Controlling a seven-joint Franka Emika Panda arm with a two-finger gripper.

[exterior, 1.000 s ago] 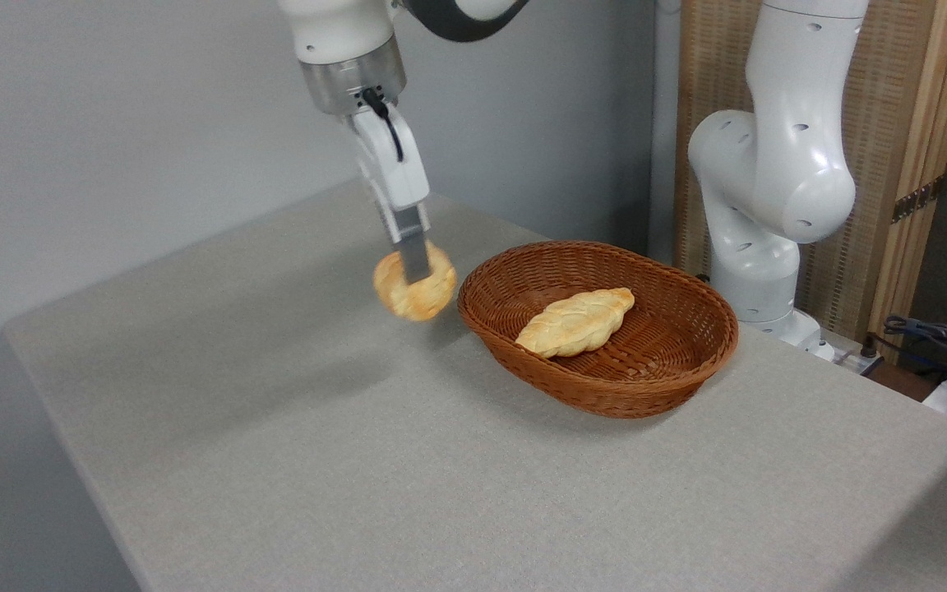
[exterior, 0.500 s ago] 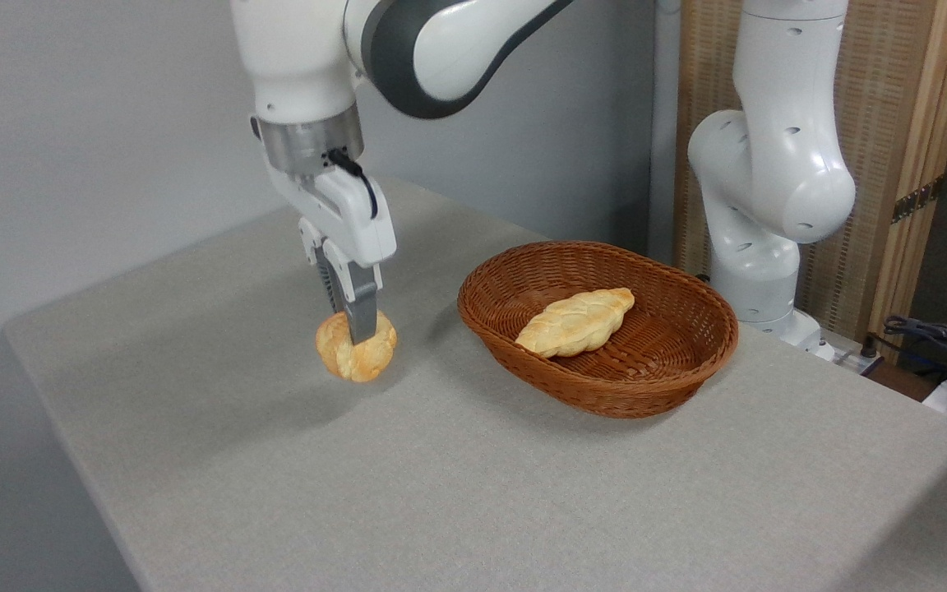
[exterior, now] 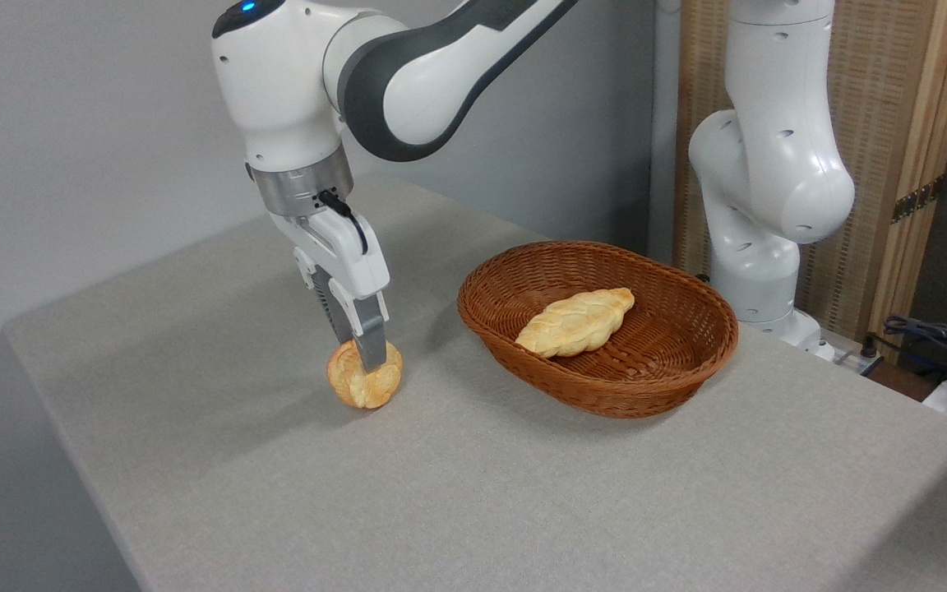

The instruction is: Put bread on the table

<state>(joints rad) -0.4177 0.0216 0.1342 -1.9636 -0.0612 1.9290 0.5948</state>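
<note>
You have the bread [exterior: 364,385] on the desk [exterior: 276,477], left of the basket [exterior: 605,386] and apart from it. In the basket lies a loaf [exterior: 576,321]. Behind the basket stands the arm's base [exterior: 761,279].

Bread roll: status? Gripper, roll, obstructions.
Gripper opening around the bread roll. Roll at or just above the table, left of the wicker basket. Braided loaf in basket. Nothing blocking.

A robot lab, it seems. A white arm [exterior: 408,74] stands at a cloth-covered table [exterior: 523,501] (loose cables [exterior: 934,337] beside it).
</note>
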